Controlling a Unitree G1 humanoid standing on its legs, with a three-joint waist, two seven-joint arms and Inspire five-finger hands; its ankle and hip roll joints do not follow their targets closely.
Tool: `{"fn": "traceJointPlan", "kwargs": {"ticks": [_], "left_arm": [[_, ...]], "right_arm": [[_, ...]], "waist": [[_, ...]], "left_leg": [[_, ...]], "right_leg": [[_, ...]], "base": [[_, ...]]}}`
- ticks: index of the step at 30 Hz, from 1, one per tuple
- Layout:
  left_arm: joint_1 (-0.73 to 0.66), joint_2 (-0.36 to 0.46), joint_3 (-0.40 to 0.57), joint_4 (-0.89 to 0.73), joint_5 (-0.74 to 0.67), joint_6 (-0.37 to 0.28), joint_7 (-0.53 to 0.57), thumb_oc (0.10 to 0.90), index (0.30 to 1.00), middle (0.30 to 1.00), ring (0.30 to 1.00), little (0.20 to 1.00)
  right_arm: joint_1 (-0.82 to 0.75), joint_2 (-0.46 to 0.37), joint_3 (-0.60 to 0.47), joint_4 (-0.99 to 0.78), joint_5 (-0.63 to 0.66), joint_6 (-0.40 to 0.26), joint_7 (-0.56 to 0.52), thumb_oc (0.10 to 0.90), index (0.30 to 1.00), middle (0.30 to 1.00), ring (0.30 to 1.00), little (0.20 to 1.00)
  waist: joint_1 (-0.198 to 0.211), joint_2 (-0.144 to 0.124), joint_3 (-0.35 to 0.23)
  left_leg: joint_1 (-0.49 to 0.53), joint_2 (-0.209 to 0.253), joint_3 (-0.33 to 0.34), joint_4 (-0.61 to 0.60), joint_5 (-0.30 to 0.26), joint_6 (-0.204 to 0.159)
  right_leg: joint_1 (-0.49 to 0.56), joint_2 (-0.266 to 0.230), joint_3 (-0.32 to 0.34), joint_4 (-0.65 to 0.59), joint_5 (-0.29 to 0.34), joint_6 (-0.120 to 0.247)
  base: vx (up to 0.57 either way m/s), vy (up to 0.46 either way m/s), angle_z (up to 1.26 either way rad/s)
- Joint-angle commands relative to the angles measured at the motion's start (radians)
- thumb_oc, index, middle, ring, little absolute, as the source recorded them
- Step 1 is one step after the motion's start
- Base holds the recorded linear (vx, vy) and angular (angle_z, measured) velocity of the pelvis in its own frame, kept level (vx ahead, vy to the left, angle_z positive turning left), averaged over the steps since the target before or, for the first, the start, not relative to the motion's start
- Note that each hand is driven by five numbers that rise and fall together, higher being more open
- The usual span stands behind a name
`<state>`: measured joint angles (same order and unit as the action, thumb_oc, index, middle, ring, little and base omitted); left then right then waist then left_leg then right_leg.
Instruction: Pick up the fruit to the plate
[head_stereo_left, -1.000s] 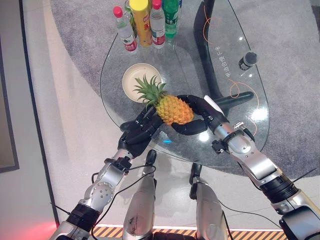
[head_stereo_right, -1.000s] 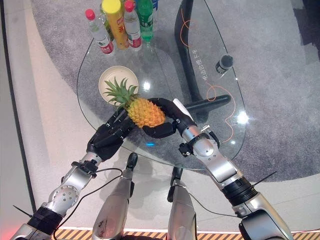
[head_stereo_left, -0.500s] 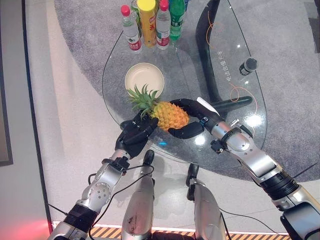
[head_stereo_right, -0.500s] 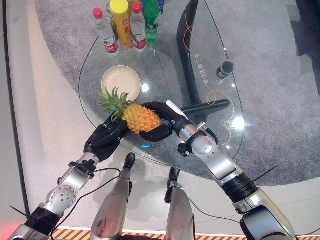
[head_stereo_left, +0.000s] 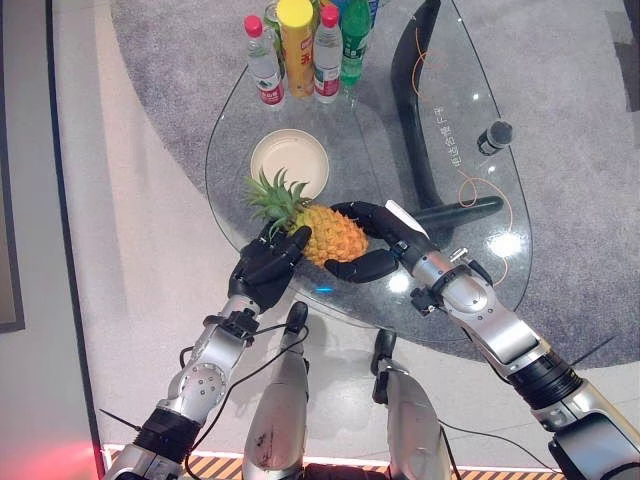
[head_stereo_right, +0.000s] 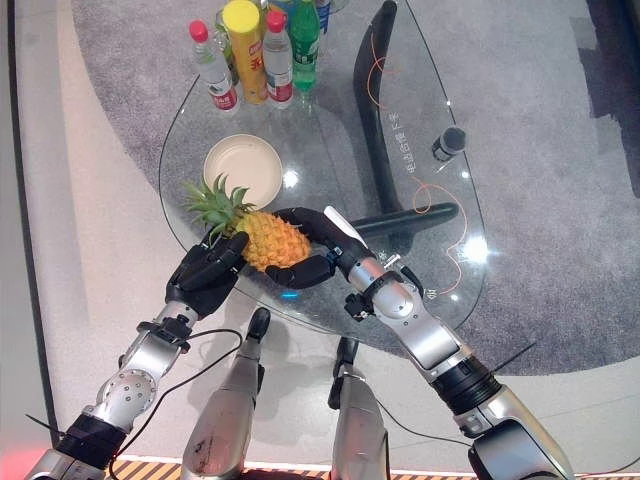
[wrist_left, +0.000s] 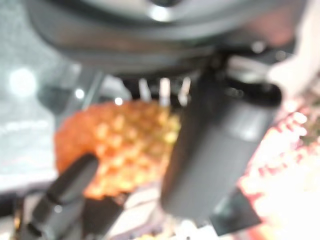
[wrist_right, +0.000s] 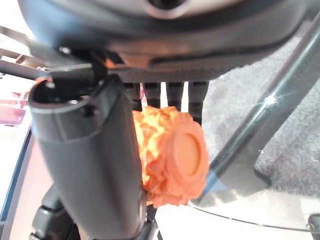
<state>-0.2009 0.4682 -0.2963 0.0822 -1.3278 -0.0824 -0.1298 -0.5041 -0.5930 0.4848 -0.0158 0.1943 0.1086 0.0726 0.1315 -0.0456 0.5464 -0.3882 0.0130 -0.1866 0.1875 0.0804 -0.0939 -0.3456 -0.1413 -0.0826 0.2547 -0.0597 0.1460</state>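
We see a glass bench (head_stereo_right: 330, 150) over a grey carpet (head_stereo_right: 560, 180). Above its near left part the right robot hand (head_stereo_right: 312, 250) has its fingers and thumb curled round the body of a pineapple (head_stereo_right: 268, 240), which is held sideways in the air with the green crown (head_stereo_right: 210, 203) pointing far left. The left robot hand (head_stereo_right: 205, 275) touches the pineapple's near left side with fingers only slightly bent. Just beyond the crown sits a round cream plate (head_stereo_right: 243, 170), bare. At the far left edge stand several bottles (head_stereo_right: 256, 50) close together, the yellow one among them. A small dark cylinder (head_stereo_right: 449, 143) stands well apart on the right.
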Motion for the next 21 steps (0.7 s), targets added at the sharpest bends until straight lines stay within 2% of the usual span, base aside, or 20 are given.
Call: {"fn": "traceJointPlan", "kwargs": {"ticks": [1,10,16,19,21], "left_arm": [[-0.115,-0.050,0.053,-0.240,-0.004,-0.062,-0.084,0.800,0.900,0.900,0.900,0.900],[-0.121,-0.073,0.022,-0.234,0.003,-0.067,-0.083,0.800,0.900,0.900,0.900,0.900],[-0.117,-0.074,0.013,-0.240,0.006,-0.075,-0.080,0.800,0.900,0.900,0.900,0.900],[-0.111,-0.070,0.006,-0.251,-0.002,-0.121,-0.071,0.800,0.900,0.900,0.900,0.900],[-0.111,-0.071,0.013,-0.257,-0.044,-0.197,-0.078,0.800,0.900,0.900,0.900,0.900]], "right_arm": [[-0.052,0.029,0.013,-0.232,-0.011,-0.106,0.089,0.100,0.300,0.300,0.300,0.200],[-0.109,0.048,0.087,-0.251,-0.020,-0.080,0.243,0.100,0.300,0.300,0.300,0.200],[-0.156,0.035,0.171,-0.266,-0.041,-0.008,0.384,0.100,0.300,0.300,0.300,0.200],[-0.168,0.031,0.205,-0.258,-0.035,0.001,0.382,0.100,0.300,0.300,0.300,0.200],[-0.174,0.037,0.212,-0.250,-0.028,0.005,0.365,0.100,0.300,0.300,0.300,0.200]], "waist": [[-0.014,-0.033,-0.026],[-0.007,-0.016,-0.026],[0.007,-0.015,-0.026],[0.016,-0.019,-0.026],[0.022,-0.025,-0.026]], "left_leg": [[0.057,-0.121,0.048,0.063,-0.141,0.101],[0.048,-0.126,0.040,0.063,-0.133,0.093],[0.041,-0.127,0.034,0.066,-0.131,0.090],[0.039,-0.126,0.028,0.064,-0.129,0.091],[0.038,-0.127,0.024,0.065,-0.130,0.091]], "right_leg": [[0.063,0.104,0.012,-0.080,0.060,-0.042],[0.052,0.102,0.016,-0.072,0.054,-0.045],[0.046,0.101,0.014,-0.066,0.051,-0.047],[0.043,0.101,0.008,-0.065,0.051,-0.047],[0.042,0.102,0.005,-0.063,0.051,-0.047]], "base": [[0.00,0.000,0.00],[0.00,0.000,0.00],[0.00,0.000,0.00],[0.00,0.000,0.00],[0.02,-0.040,0.01]]}}
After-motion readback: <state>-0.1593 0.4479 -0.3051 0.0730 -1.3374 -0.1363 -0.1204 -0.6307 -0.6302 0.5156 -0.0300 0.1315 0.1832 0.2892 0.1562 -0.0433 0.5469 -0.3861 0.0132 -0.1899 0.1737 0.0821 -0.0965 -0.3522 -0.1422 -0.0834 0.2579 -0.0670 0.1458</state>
